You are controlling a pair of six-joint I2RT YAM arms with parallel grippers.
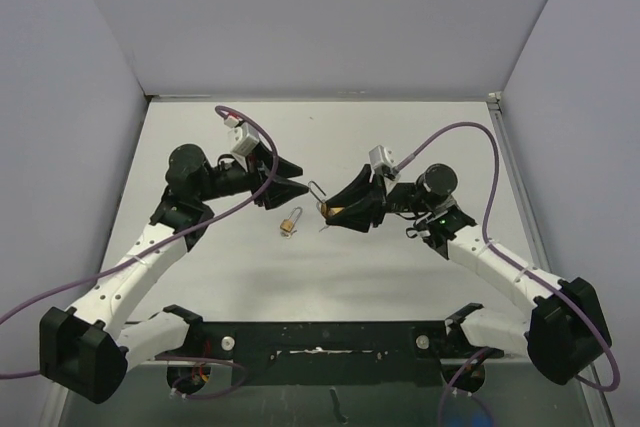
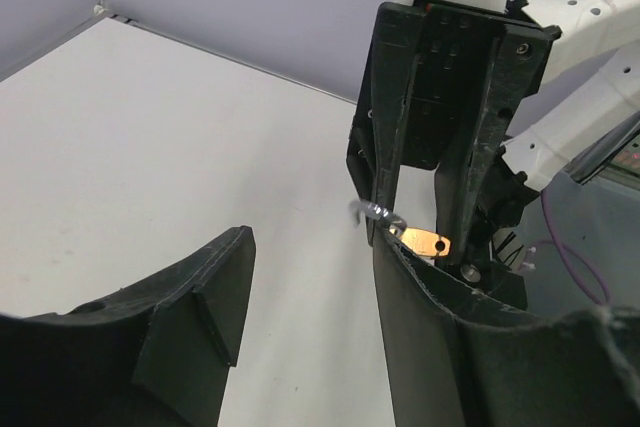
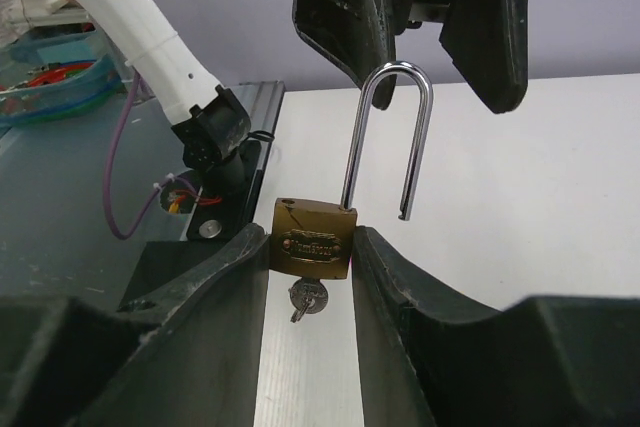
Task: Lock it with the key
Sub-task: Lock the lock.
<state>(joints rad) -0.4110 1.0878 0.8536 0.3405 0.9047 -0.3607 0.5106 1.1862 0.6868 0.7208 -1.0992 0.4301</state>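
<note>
Facing the left arm with its shackle, the brass padlock is clamped by its body between the right fingers and is held off the bench, near the middle of it. The shackle is seen to be open: one leg is seated in the body, while the free end of the other hangs clear beside it. A key is seen inserted in the keyhole at the opposite end of the body, projecting between the two right fingers. The left fingers are held apart, with nothing clamped. From the right wrist they are seen at either side of the shackle's bend, and whether either one is touching the steel cannot be told. From the left wrist, only bare bench is shown in the gap between them, and the shackle tip lies just beside the end of one finger. A small brass-and-silver item is left lying on the bench just below and between the two sets of fingers. It is a second padlock, with a shackle of its own.
</note>
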